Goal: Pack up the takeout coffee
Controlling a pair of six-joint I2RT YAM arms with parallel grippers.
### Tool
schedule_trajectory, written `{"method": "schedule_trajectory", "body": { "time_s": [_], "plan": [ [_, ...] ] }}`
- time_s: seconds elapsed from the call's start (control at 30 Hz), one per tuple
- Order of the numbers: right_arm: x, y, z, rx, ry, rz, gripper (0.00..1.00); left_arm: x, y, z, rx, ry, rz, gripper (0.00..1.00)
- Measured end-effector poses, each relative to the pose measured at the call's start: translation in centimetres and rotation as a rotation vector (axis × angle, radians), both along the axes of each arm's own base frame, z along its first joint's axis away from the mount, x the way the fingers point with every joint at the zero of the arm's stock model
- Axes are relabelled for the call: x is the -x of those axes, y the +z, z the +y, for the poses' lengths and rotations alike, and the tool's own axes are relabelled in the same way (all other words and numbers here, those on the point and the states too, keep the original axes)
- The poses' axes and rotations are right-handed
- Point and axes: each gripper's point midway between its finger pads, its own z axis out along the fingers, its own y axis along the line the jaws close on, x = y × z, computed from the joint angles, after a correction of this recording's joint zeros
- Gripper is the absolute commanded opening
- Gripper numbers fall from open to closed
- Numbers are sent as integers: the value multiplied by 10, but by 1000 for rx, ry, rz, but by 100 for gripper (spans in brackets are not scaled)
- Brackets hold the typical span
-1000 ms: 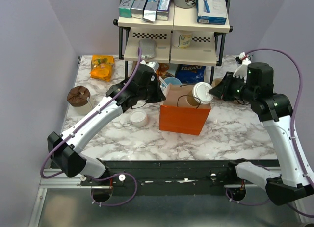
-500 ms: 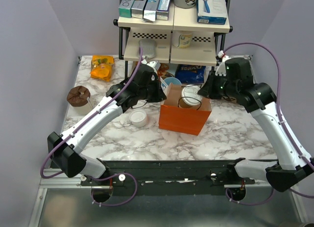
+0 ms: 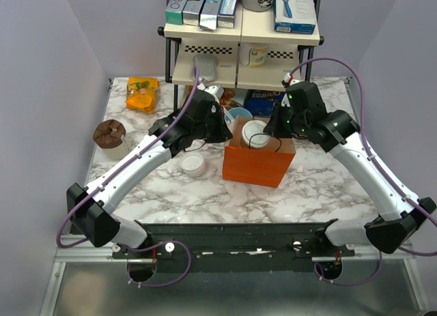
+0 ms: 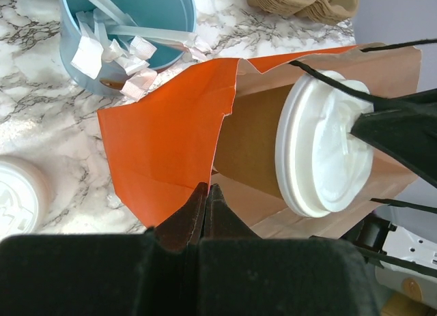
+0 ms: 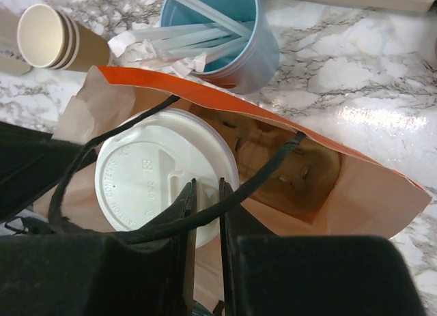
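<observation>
Centrally, the tan kraft-paper cup with white lid (image 3: 255,132) hangs in the mouth of the orange paper bag (image 3: 254,169), right claw (image 5: 205,190) pinching its lid rim; left claw (image 4: 206,195) clamps the bag's edge.

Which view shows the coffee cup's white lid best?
Right wrist: the lid faces the camera, embossing visible. Left wrist shows it obliquely, partly behind the right end effector; top external, only small.
</observation>
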Motion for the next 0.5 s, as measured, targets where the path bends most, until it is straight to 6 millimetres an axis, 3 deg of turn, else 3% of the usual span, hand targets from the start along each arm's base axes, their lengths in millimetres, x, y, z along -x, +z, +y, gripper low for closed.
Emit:
{"method": "schedule_trajectory", "body": {
  "time_s": [0.17,0.3,0.5],
  "plan": [
    [-6,-10,3,34,-36,8,1,-1,0,1,-6,14,-5,0],
    [-7,-13,3,46,-46,5,1,-3,-1,2,-11,25,-8,9],
    [-6,-27,11,60,-13,11,1,-3,0,2,-9,28,-7,10]
  ]
}}
